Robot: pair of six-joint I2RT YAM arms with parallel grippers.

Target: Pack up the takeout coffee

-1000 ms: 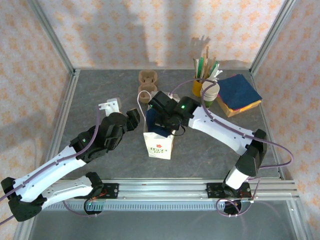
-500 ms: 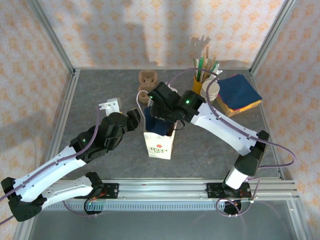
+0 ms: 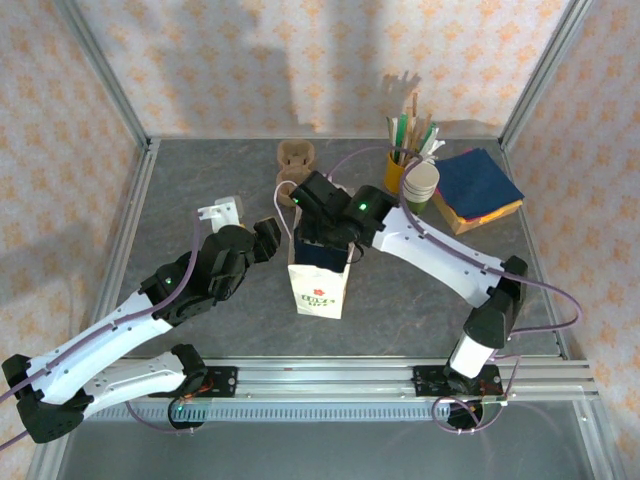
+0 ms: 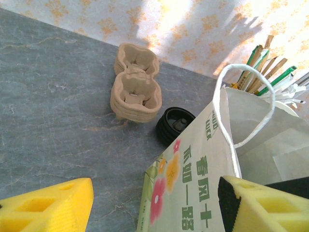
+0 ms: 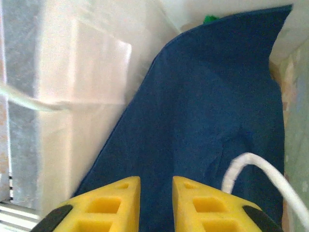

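A white paper bag (image 3: 318,288) with green print and flowers stands upright mid-table, also in the left wrist view (image 4: 193,179). A dark blue napkin (image 5: 203,121) lies inside it, with a scrap of green behind it that I cannot identify. My right gripper (image 5: 157,181) hangs over the bag's mouth (image 3: 322,232), its fingers a narrow gap apart with nothing pinched. My left gripper (image 4: 154,193) is open wide at the bag's left rim (image 3: 268,238), one finger (image 4: 265,208) at the rim, the other (image 4: 48,208) clear of the bag. The takeout coffee is hidden.
A stack of black lids (image 4: 175,124) sits just behind the bag. Cardboard cup carriers (image 3: 294,158) lie beyond it. At the back right stand a yellow cup of sticks (image 3: 398,172), stacked paper cups (image 3: 420,185) and a napkin pile (image 3: 478,188).
My right gripper has shifted slightly left and higher over the bag's mouth, its fingers now a little apart. The left arm and the bag have not moved.
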